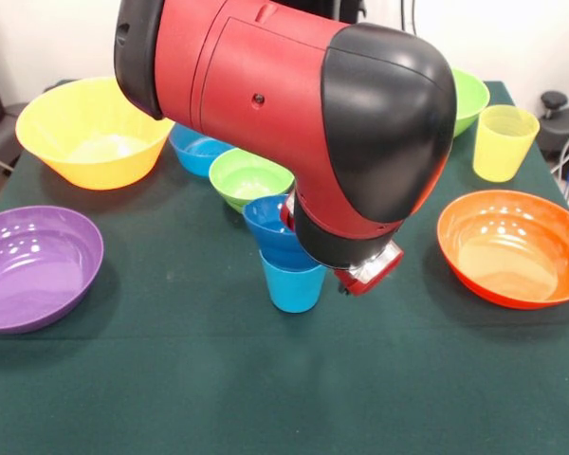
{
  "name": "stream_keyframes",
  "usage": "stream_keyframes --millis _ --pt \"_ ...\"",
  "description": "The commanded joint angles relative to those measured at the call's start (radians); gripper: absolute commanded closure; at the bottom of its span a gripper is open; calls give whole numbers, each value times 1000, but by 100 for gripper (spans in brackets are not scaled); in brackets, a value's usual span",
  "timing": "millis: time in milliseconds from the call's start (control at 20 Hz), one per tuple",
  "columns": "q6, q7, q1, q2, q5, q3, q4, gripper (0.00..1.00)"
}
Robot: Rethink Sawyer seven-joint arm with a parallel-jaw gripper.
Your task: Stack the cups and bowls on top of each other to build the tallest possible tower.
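The light blue cup [292,284] stands at the table's middle with the small dark blue bowl [268,226] on top of it. The arm's big red and black end [360,123] hangs right over them and hides the bowl's right side. Only a red and silver part of my gripper [368,271] shows below the arm, just right of the cup. The lime green bowl [249,177] and the light blue bowl [197,150] sit behind the cup. The yellow cup [503,142] stands alone at the far right.
A yellow-orange bowl [93,133] is at the far left and a purple bowl [33,265] at the near left. An orange bowl [512,246] is at the right. A green bowl [469,95] peeks out behind the arm. The dark green table [266,398] fills the foreground.
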Motion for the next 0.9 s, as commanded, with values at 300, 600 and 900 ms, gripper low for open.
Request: stream_keyframes --millis 300,600,900 --pt "-40 141 4 3 -43 110 65 0" --pt "-46 133 0 1 -48 114 69 0" --pt "26 125 -3 -65 -55 101 77 0"
